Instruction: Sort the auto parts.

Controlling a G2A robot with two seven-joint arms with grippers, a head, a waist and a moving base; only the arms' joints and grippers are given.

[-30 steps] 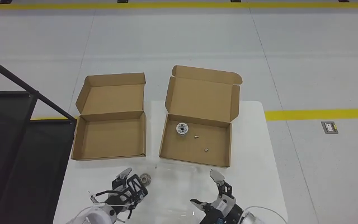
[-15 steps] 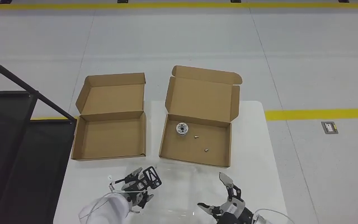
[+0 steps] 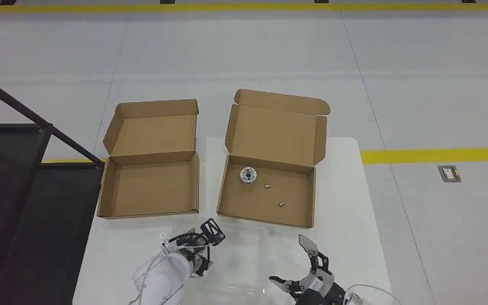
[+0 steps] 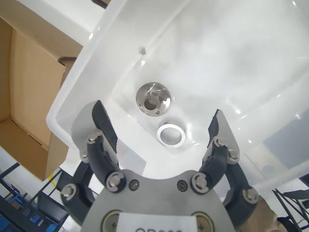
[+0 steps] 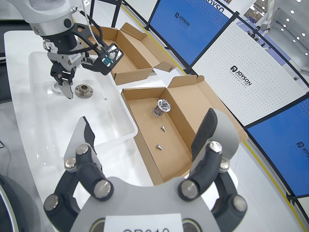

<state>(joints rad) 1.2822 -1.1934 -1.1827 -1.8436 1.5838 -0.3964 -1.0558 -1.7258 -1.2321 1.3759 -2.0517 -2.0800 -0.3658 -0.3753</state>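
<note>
A clear plastic tray (image 4: pixel 79 56) holds a flanged metal hub (image 4: pixel 153 102), a silver ring (image 4: pixel 171 135) and a tiny screw (image 4: pixel 143 50). My left gripper (image 4: pixel 160 127) hangs open above the ring, one finger on each side, with the hub just beyond its tips. In the right wrist view the left gripper (image 5: pixel 64 86) hangs well above the tray's floor. My right gripper (image 5: pixel 147 131) is open and holds nothing, near the table's front edge (image 3: pixel 288 261). The right cardboard box (image 3: pixel 229 206) holds a metal pulley (image 3: pixel 247 174) and two small screws (image 3: pixel 268 185).
An open cardboard box (image 3: pixel 149 187) lies at the left with nothing in it, next to the right box. Both lids stand up at the back. A black frame (image 3: pixel 30 130) stands off the table's left side. Blue and white panels (image 5: pixel 241 68) fence the far side.
My left arm has swung to the right over the tray and now covers the hub from above. The right gripper drew back a little toward the front edge, then held still.
</note>
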